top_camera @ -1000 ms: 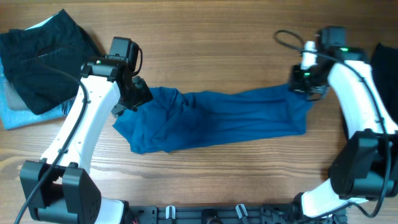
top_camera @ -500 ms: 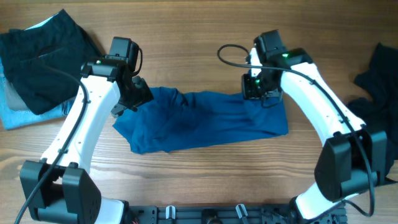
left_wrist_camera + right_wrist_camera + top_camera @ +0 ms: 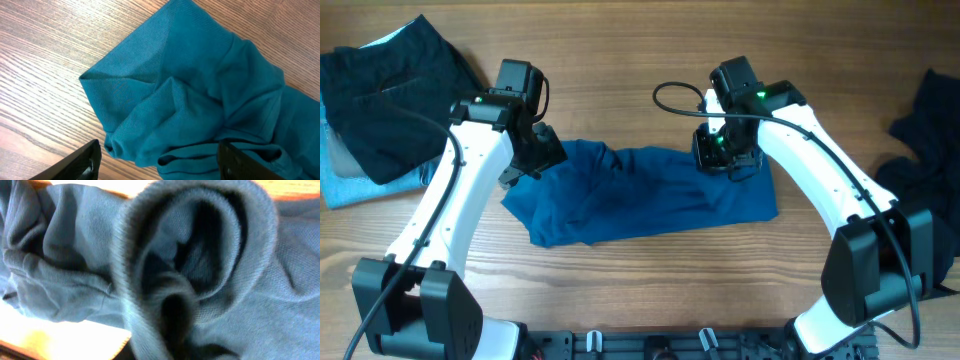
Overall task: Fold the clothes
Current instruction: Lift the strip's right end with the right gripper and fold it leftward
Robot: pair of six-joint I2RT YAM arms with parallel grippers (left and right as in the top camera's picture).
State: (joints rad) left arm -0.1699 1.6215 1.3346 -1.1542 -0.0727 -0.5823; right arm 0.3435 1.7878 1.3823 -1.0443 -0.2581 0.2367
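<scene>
A blue garment [image 3: 640, 195] lies crumpled across the middle of the wooden table. My left gripper [image 3: 535, 155] is over its left end. In the left wrist view its fingers [image 3: 160, 160] are wide apart, open, with bunched blue cloth [image 3: 200, 90] lying between them. My right gripper [image 3: 725, 155] is over the garment's upper right part and is just starting to open on its right end, which is drawn in over the rest. In the right wrist view blue cloth [image 3: 250, 305] fills the frame and hides the fingers.
A pile of dark clothes [image 3: 380, 90] lies at the back left on a light blue garment [image 3: 350, 185]. Another dark garment [image 3: 925, 130] lies at the right edge. The right arm's black cable [image 3: 670, 95] loops above the table.
My right gripper has moved left from the far right, dragging the garment's right end with it, so the garment is now shorter. The left arm has not moved.
</scene>
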